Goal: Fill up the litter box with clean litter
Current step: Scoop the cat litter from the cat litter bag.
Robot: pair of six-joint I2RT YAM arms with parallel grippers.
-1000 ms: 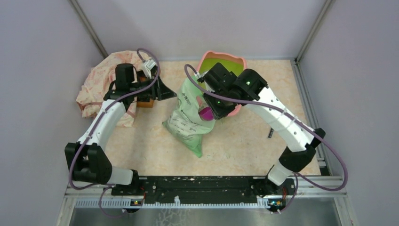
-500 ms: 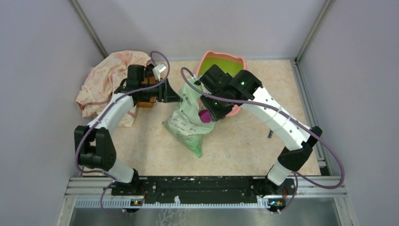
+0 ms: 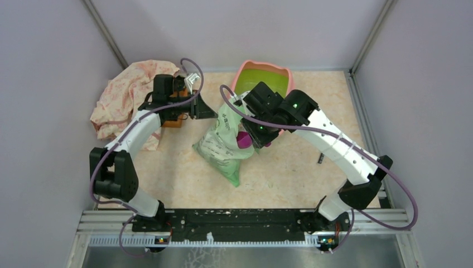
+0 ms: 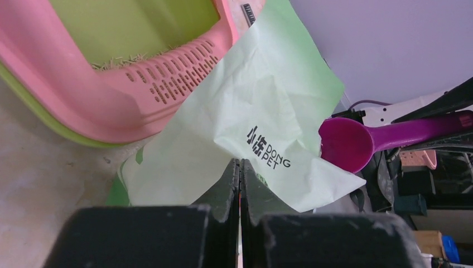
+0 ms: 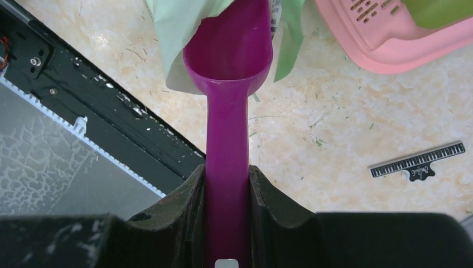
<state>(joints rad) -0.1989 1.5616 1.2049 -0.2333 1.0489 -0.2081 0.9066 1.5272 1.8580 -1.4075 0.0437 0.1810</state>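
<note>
The litter box (image 3: 246,68), pink rim and lime-green inside, stands at the back centre, with its slotted ledge (image 4: 167,84) close to the left wrist camera. A light green printed bag (image 3: 223,142) lies in front of it. My left gripper (image 3: 213,113) is shut, its tips (image 4: 240,162) pinching the bag's upper left edge (image 4: 245,106). My right gripper (image 5: 227,167) is shut on the handle of a magenta scoop (image 5: 228,50), whose bowl sits in the bag's mouth (image 5: 173,28). The clean litter is out of view, as the bag's inside is hidden. A few pale crumbs (image 4: 120,60) lie inside the box.
A pink-patterned cloth (image 3: 125,100) is bunched at the back left, with a small orange-brown box (image 3: 173,121) beside it under the left arm. A small black strip (image 5: 415,162) lies on the floor to the right. The black base rail (image 3: 234,218) runs along the near edge.
My left gripper swung right to the bag's edge and went from open to shut. My right arm shifted slightly, carrying the scoop further into the bag's mouth.
</note>
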